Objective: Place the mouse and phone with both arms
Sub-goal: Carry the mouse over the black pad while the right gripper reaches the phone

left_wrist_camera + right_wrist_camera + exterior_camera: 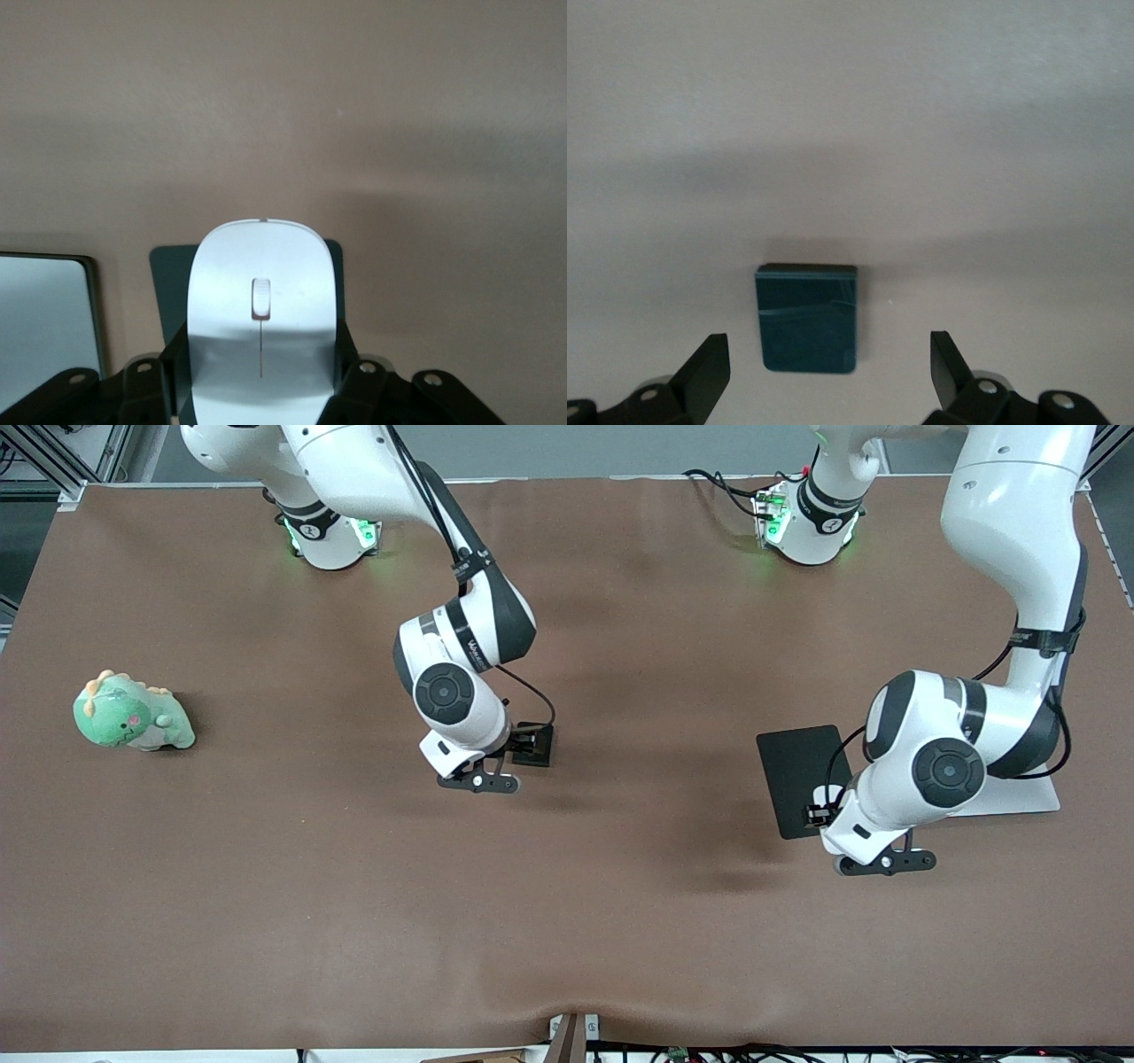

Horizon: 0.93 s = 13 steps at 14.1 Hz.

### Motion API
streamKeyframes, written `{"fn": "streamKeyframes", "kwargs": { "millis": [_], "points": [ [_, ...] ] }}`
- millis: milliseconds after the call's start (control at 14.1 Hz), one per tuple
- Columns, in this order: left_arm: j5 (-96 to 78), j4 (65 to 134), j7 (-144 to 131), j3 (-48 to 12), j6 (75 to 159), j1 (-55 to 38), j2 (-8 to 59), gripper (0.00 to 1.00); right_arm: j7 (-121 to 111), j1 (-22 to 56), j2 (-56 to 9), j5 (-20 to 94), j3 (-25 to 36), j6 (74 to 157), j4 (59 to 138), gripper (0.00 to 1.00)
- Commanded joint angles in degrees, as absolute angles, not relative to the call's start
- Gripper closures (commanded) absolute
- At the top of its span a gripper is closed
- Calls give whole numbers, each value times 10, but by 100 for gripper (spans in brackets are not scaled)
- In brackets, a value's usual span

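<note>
My left gripper (821, 811) is shut on the white mouse (262, 301), a finger pressed on each of its sides, and holds it well above the flat black pad (797, 775). In the left wrist view the left gripper (262, 359) shows with the mouse filling the gap between its fingers. The arm hides most of the mouse in the front view. The black phone (537, 747) lies flat on the brown table near its middle. My right gripper (523, 746) hangs open well above it. In the right wrist view the phone (806, 319) lies between the spread fingers of the right gripper (828, 343), untouched.
A silver laptop (1019, 797) lies beside the pad, partly under the left arm; it also shows in the left wrist view (44, 323). A green plush dinosaur (131, 714) sits at the right arm's end of the table. The pad shows under the mouse (335, 266).
</note>
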<state>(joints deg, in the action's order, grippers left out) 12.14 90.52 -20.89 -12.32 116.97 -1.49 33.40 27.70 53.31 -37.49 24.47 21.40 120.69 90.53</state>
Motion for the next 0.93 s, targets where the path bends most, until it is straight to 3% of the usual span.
{"fn": "streamKeyframes", "kwargs": {
  "millis": [0, 498, 854],
  "points": [
    [125, 940, -217, -127, 1179, -11, 322, 100, 280, 548, -383, 256, 218, 1237, 922, 0],
    [125, 1126, -237, -127, 1323, 10, 258, 100, 280, 581, -384, 252, 218, 1303, 976, 0],
    [125, 1190, -252, -126, 1396, 11, 253, 100, 294, 595, -403, 257, 217, 1329, 976, 0]
  ]
}}
